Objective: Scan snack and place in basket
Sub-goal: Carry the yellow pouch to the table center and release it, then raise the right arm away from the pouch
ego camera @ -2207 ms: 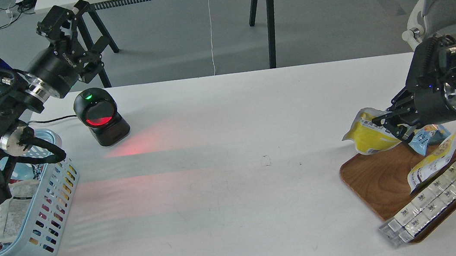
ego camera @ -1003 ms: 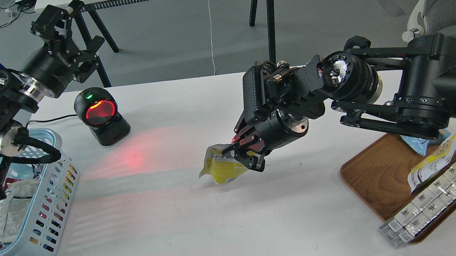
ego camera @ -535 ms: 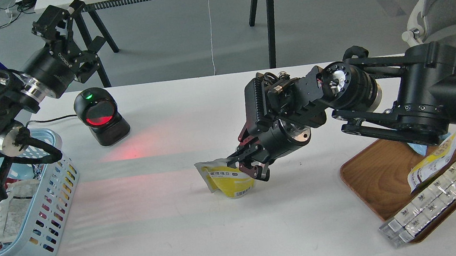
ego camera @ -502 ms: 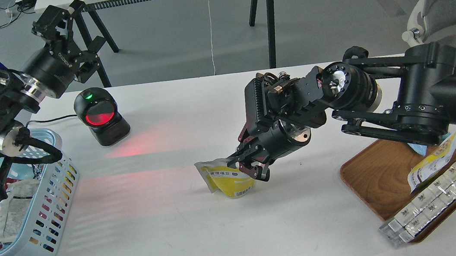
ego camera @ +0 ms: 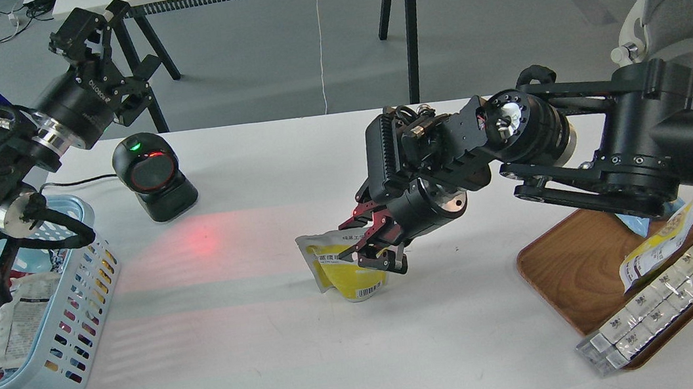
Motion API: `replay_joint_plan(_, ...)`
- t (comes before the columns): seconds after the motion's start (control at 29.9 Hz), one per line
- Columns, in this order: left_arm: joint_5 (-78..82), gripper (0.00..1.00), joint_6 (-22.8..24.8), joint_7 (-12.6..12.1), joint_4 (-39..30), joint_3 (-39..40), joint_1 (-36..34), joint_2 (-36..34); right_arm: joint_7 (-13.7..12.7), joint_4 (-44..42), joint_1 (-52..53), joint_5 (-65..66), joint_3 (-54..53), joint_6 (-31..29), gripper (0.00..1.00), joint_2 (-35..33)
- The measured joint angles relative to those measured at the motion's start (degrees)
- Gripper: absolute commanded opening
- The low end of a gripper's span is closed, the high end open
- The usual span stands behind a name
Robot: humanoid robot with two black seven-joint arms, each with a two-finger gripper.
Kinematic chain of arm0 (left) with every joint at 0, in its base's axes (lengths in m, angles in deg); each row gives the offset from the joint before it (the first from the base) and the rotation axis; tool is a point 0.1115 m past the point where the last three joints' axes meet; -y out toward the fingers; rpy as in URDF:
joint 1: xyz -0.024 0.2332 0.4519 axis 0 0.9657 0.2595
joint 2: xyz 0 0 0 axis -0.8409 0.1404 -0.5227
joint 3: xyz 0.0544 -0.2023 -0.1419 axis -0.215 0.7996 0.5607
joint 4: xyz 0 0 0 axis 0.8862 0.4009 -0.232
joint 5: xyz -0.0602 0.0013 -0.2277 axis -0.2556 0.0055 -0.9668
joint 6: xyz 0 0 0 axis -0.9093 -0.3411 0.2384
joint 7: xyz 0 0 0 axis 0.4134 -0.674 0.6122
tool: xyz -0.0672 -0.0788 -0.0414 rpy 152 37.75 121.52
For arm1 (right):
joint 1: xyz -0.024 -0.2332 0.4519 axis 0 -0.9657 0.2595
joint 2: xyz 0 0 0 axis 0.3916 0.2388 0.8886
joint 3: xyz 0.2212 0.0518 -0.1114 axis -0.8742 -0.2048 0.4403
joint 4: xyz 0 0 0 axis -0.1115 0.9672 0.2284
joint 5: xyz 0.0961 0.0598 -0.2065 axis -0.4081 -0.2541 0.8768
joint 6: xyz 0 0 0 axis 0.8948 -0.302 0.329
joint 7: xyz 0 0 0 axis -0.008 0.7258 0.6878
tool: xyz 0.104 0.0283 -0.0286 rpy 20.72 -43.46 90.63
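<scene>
Your right claw (ego camera: pixel 369 244) is in the middle of the frame. Its two fingers are spread apart now, one above the top edge of the snack (ego camera: pixel 345 267) and one at its right side. The snack stands on its bottom edge on the white table (ego camera: pixel 341 367), with its barcode low down and its white top a bit bent. You cannot tell if a finger is touching it.

Your left claw (ego camera: pixel 85 31) is in the upper left of the frame, well above the height of the table top. It is open.

The scanner (ego camera: pixel 152 176) sits below it and throws red light on the table. The blue basket (ego camera: pixel 77 287) is at the left edge, with some packets inside. The wooden tray (ego camera: pixel 567 266) at the lower right holds more snacks.
</scene>
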Motion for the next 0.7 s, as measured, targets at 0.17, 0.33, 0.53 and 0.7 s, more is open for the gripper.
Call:
replay_joint_plan(0.17, 0.01, 1.0, 0.0, 0.0, 0.03, 0.0, -0.46, -0.22, 0.0, -1.95, 0.32, -0.08, -6.23, 0.0, 0.99, 0.34)
replay_joint_plan(0.33, -0.13, 1.0, 0.0, 0.0, -0.11, 0.49, -0.78, -0.46, 0.0, -8.03, 0.4, -8.18, -14.16, 0.0, 0.99, 0.15)
replay_joint_plan(0.53, -0.29, 1.0, -0.02, 0.0, -0.38, 0.73, -1.58, -2.82, 0.0, -13.21, -0.69, -16.7, -22.31, 0.0, 0.99, -2.98)
replay_joint_plan(0.7, -0.29, 1.0, 0.0, 0.0, -0.6, 0.69, -3.1, -3.05, -0.01, -18.63, -2.72, -28.13, -28.81, 0.0, 0.99, -7.04)
